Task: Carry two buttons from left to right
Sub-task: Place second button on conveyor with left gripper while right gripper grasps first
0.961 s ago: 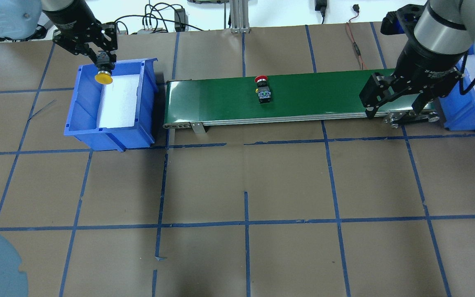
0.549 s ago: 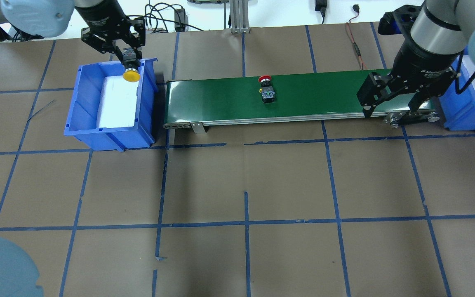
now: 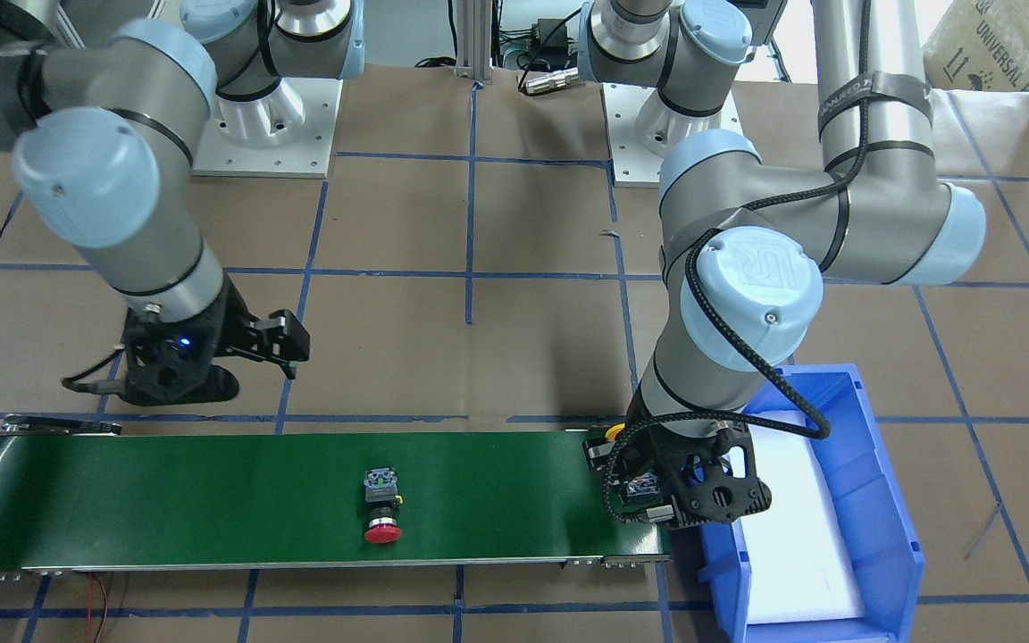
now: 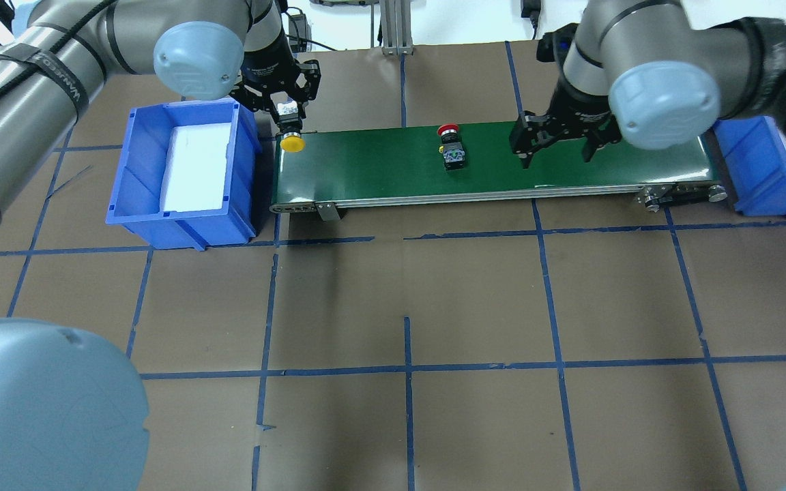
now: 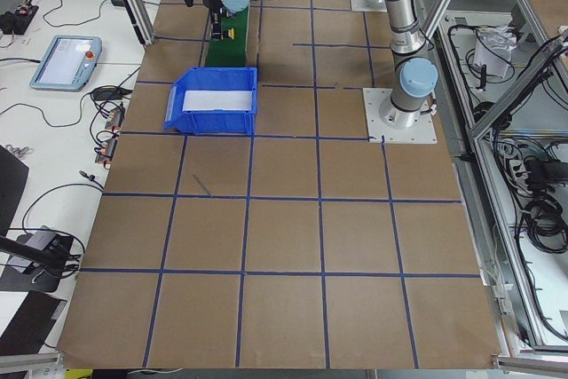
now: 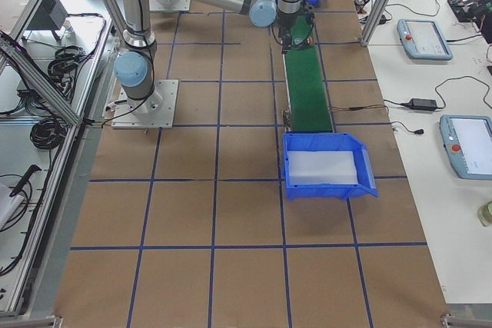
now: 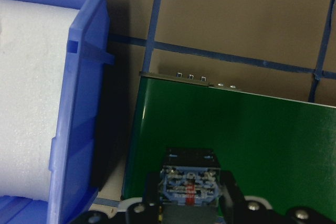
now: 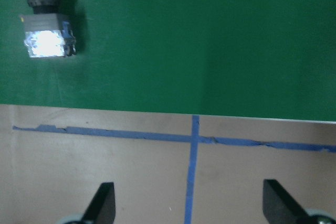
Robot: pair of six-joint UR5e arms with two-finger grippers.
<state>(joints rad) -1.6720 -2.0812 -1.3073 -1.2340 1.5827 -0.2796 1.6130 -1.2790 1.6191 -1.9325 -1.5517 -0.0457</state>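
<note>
**While One Button Lies on the Belt, the Second Hangs at Its Left End**

When the scene is read from the robot's side outward, the bare counter (image 4: 406,307) comes first. Next is the left bin (image 4: 127,179), which holds only its white liner, and then the conveyor belt (image 4: 366,167).

1. Near mid-length of the belt, the red button (image 4: 452,144) lies on its side, contact block toward the robot and cap away.
2. The right fingers (image 8: 103,203) stand spread with nothing between them, to the right of that button and apart from it.
3. Farthest out, at the belt's left end, the left fingers (image 7: 232,195) are clamped on the contact block of the yellow button (image 4: 291,142), cap downward. The cap does not touch the belt.

**Handling.** Both buttons appear light, rigid and hard-shelled. The domed cap and round collar are likely to slip, so take hold across the flat sides of the block.

**View comparison.** The left wrist view shows the terminal face between the fingers but hides the yellow cap, which the overhead view shows. The right wrist view shows the empty gap most plainly. Both side views are too small to help.
</note>
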